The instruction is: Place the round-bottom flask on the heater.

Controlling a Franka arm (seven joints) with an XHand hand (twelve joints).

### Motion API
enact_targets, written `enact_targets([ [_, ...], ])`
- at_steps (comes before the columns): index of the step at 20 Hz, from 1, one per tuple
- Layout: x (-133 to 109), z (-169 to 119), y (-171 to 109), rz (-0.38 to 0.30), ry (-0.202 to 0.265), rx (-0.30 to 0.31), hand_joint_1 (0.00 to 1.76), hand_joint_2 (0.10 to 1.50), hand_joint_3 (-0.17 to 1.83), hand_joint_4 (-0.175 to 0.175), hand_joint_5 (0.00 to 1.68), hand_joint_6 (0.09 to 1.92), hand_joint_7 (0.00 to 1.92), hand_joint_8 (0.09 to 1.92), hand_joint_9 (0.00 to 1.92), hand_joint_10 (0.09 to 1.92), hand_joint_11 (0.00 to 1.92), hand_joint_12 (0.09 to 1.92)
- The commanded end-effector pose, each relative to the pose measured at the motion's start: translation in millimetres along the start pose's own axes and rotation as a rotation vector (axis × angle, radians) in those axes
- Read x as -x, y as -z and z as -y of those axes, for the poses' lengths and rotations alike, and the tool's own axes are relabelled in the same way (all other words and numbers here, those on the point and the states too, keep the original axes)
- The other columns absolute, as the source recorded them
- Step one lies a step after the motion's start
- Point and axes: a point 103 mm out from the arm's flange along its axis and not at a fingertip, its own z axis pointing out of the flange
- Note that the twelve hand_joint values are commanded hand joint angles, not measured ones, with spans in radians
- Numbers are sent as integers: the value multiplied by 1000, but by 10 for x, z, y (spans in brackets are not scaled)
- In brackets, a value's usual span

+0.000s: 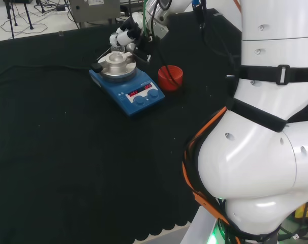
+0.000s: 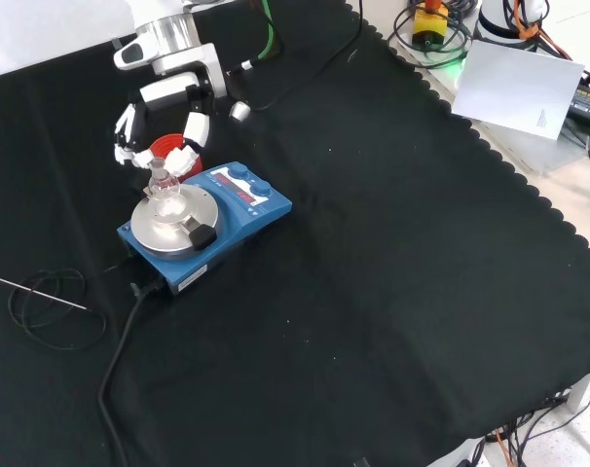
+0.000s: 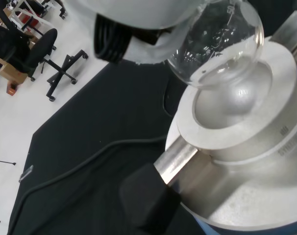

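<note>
Clear glass catches the light in my wrist view: the round-bottom flask [image 3: 219,41] hangs with its bulb just over the bowl-shaped hollow of the heater's metal block [image 3: 241,122], and I cannot tell whether glass and metal touch. In the front view I see the flask [image 2: 163,182] upright over the silver top of the blue heater [image 2: 232,209], its neck between the fingers of the hand [image 2: 159,131], which curl in around it from both sides. From the head view the hand [image 1: 124,36] sits just behind the heater [image 1: 127,81], fingers closed about the flask [image 1: 116,49].

Close around it: a red ribbed ring stand [image 1: 170,77] stands just beside the heater, to its right in the head view; in the front view that stand [image 2: 165,148] lies directly under the hand, partly hidden by the fingers. A black knob on a metal rod [image 3: 151,198] juts from the block's side, toward the front camera. A black cable [image 2: 120,360] runs from the heater across the black cloth [image 2: 392,272], and a thin coiled wire [image 2: 47,306] lies well apart at the front view's left. The arm's white links [image 1: 266,137] stand large at the right of my head view.
</note>
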Motion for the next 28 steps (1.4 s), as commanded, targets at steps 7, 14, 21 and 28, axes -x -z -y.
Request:
enact_targets([
  [7, 60, -66, -110, 0, -13, -21, 1144, 646, 756, 16, 1198, 849, 645, 645, 845, 588, 537, 1268],
  [14, 112, -64, -154, 9, -26, -27, 1144, 645, 758, 15, 1198, 850, 647, 645, 845, 588, 538, 1268],
  [21, 126, -66, -182, 0, -38, -35, 1140, 671, 723, 11, 1177, 866, 643, 644, 843, 588, 536, 1269],
  [28, 94, -50, -184, 13, -38, -49, 1046, 780, 468, -16, 992, 791, 571, 673, 782, 629, 503, 1278],
])
